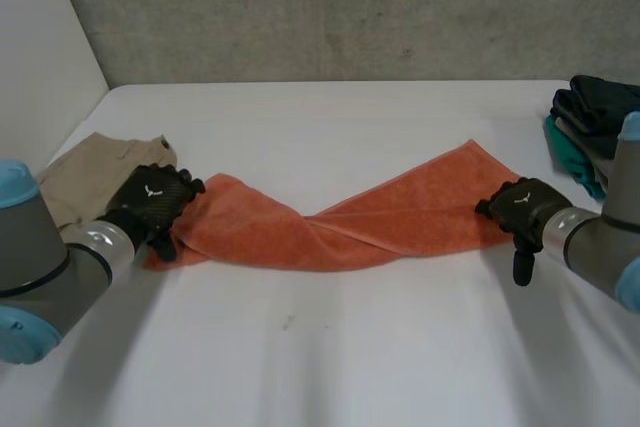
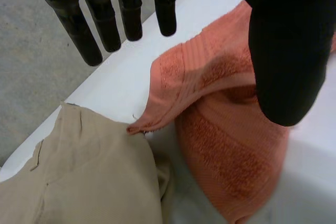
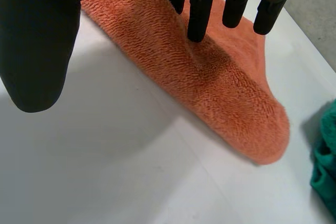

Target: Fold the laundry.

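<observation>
1. Two hands bracket one orange towel [image 1: 340, 222]. It lies on the white table [image 1: 330, 357] with its long axis running from the left hand [image 1: 150, 202] to the right hand [image 1: 522, 209], and a twist crosses it about midway between them.
2. Left hand: its fingers [image 2: 105, 24] are straight and slightly spread, clear of the cloth, with the thumb held apart. The towel's end lies below the gap between fingers and thumb, one corner turned over on itself. Nothing is pinched.
3. Right hand: straight fingers [image 3: 202, 9] point down onto the towel's other end, and at least one tip seems to touch the pile. The thumb hangs apart over bare table, so there is no grip here either.
4. Each hand is nearest its own end, so I judge the next move calls for closing on both ends and undoing the twist.
5. A tan garment [image 2: 79, 177] lies next to the left hand, just beside the towel's turned corner, and could get caught up with it.
</observation>
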Robot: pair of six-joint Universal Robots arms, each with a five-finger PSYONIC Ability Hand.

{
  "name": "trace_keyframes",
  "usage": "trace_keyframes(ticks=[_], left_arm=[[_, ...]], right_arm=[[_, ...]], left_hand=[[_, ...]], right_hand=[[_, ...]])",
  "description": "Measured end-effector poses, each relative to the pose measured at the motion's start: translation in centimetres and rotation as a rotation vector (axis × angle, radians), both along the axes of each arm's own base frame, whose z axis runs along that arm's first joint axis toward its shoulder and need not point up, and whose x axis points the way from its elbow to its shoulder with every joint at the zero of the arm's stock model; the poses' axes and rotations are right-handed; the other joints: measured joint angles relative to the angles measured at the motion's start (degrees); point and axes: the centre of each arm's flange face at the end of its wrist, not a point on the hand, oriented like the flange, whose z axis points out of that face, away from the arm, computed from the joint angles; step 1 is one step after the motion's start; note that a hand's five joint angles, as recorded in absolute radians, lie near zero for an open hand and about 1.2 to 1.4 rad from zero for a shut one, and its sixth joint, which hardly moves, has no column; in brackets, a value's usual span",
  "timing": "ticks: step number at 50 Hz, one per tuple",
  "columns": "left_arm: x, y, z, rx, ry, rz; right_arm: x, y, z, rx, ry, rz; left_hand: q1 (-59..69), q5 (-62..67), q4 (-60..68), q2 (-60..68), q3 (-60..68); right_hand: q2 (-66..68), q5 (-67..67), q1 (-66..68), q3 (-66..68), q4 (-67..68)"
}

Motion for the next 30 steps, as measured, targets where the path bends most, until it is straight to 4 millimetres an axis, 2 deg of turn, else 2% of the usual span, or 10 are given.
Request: trace_keyframes(ticks=[5, 11, 18, 19, 20, 23, 30], left_arm=[[-0.3, -0.9, -0.4, 0.002, 0.018, 0.002], [-0.8, -1.1, -0.5, 0.007, 0.047, -0.004], [-1.4, -1.0, -0.4, 0.007, 0.077, -0.017], [-1.5, -0.9, -0.4, 0.005, 0.08, -0.018], [-1.5, -0.9, -0.4, 0.002, 0.084, -0.02], [-1.7, -0.9, -0.4, -0.012, 0.09, -0.024], [-1.9, -1.0, 0.5, -0.063, 0.098, -0.025]], right_arm=[[0.3, 0.0, -1.3, -0.025, -0.013, 0.006], [0.5, -0.2, -2.1, -0.045, -0.034, 0.001], [0.6, -0.8, -2.5, -0.061, -0.051, -0.009], [0.6, -0.8, -2.5, -0.063, -0.052, -0.011], [0.5, -0.9, -2.5, -0.066, -0.054, -0.013], [0.5, -1.1, -2.1, -0.078, -0.062, -0.016], [0.3, -1.4, -0.1, -0.126, -0.085, -0.017]], left_hand=[[7.22, 7.01, 7.05, 6.67, 6.94], [15.6, 14.82, 15.19, 14.8, 15.02], [38.79, 36.88, 37.64, 37.83, 37.41], [38.79, 36.88, 37.64, 37.83, 37.41], [45.16, 44.23, 45.09, 44.84, 44.76], [45.67, 46.23, 48.89, 48.62, 48.47], [45.67, 46.22, 49.12, 48.75, 48.65]], right_hand=[[0.0, 3.77, 0.81, 4.17, 3.86], [0.16, 9.97, 9.07, 10.44, 10.0], [21.11, 26.77, 18.9, 30.91, 30.67], [23.39, 30.35, 20.17, 33.64, 33.5], [28.18, 36.97, 20.83, 39.21, 39.12], [41.26, 52.95, 20.86, 53.56, 53.44], [44.87, 55.65, 20.86, 55.54, 56.02]])
